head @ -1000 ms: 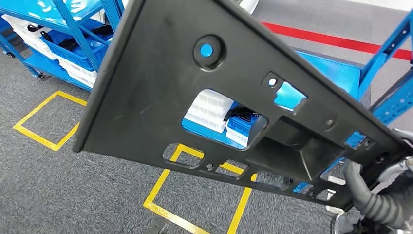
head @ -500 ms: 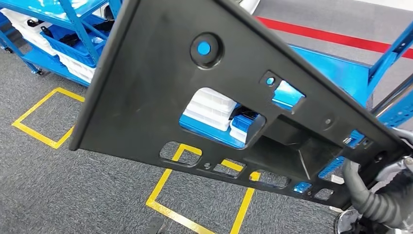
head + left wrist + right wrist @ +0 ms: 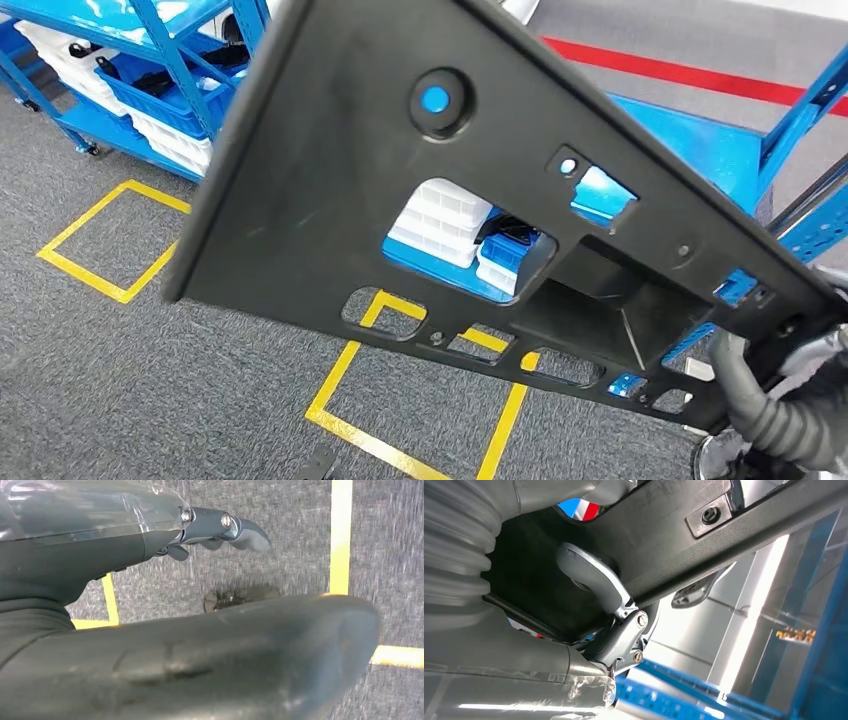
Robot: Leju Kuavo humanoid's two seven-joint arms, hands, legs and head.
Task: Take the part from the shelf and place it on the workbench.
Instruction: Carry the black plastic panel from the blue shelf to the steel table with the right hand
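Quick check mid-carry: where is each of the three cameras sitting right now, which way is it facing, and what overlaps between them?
Head view: high on the body, looking forward and down past the black panel to blue shelves and the carpet; right arm at lower right.
Left wrist view: behind the left hand, facing the carpet and yellow floor tape.
Right wrist view: behind the right hand, which grips the panel's edge, blue shelving beyond.
Shared: head and right wrist views show the panel; head and left wrist views show yellow tape.

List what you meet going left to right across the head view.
blue shelf with bins → yellow floor square → black panel part → white trays seen through its cutout → right hand at the panel's lower corner.
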